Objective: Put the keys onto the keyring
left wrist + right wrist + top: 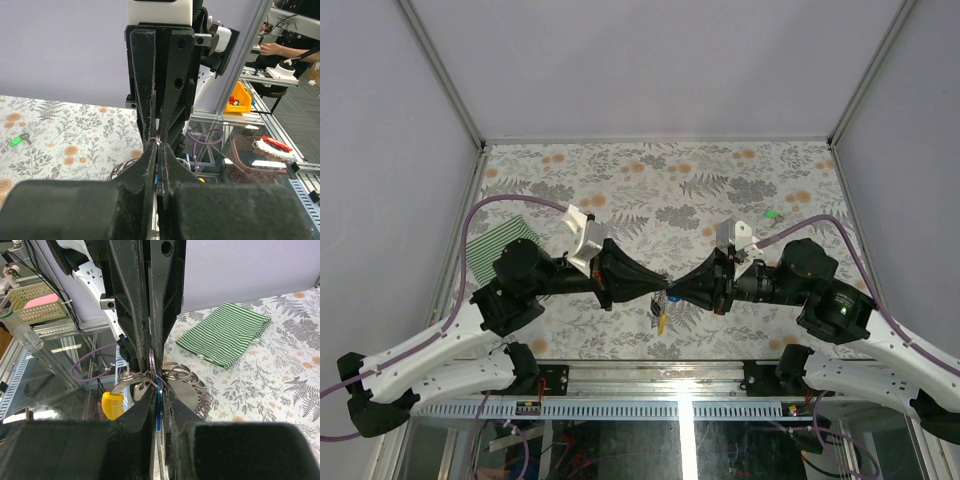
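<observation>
The left end effector [157, 150] and the right end effector [156, 390] were found tip to tip above the desk [720, 180], both pressed together. The keyring [176, 373] appeared to be pinched by the left one, with its yellow tag [112, 405] hanging just below the tips, and the blue key [158, 407] seemed nipped edge-on between the right fingers, though the crowded tips left this unsure. The green key [16, 141] was seen lying on the desk, well apart on the far side of the right end effector. The keys were judged light, stiff and slippery, best taken by the plastic head, whereas the loose, swinging keyring was better held at its ring.
</observation>
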`<state>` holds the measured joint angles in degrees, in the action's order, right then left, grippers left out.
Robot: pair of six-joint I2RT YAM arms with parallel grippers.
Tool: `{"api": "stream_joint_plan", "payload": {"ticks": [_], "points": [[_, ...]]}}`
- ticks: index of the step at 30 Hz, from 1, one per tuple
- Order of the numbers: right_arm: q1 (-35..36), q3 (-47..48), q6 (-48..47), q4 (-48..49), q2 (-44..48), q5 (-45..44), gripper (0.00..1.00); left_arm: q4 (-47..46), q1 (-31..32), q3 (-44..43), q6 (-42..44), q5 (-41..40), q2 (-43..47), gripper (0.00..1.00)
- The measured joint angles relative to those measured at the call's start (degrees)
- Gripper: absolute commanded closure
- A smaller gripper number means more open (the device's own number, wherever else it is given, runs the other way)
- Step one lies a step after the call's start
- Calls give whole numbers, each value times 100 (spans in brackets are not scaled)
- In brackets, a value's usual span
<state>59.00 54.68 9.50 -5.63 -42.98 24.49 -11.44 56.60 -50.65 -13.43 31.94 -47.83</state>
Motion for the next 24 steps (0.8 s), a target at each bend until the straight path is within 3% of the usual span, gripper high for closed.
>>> {"api": "stream_joint_plan", "payload": {"ticks": [3,7,10,17,24], "points": [[0,68,-15,-138,0,-2,92,96,0,-33,61,13,-11,100],[0,76,-74,-275,37,-114,62,330,0,-79,199,-35,-11,100],[0,79,-146,-402,131,-343,51,636,0,-131,306,-264,2,100],[0,216,-234,-1202,374,-1954,33,1427,0,-205,402,-1296,11,100],[0,437,7,-1967,-223,-3272,13,1956,0,-26,214,-2393,-70,100]]}}
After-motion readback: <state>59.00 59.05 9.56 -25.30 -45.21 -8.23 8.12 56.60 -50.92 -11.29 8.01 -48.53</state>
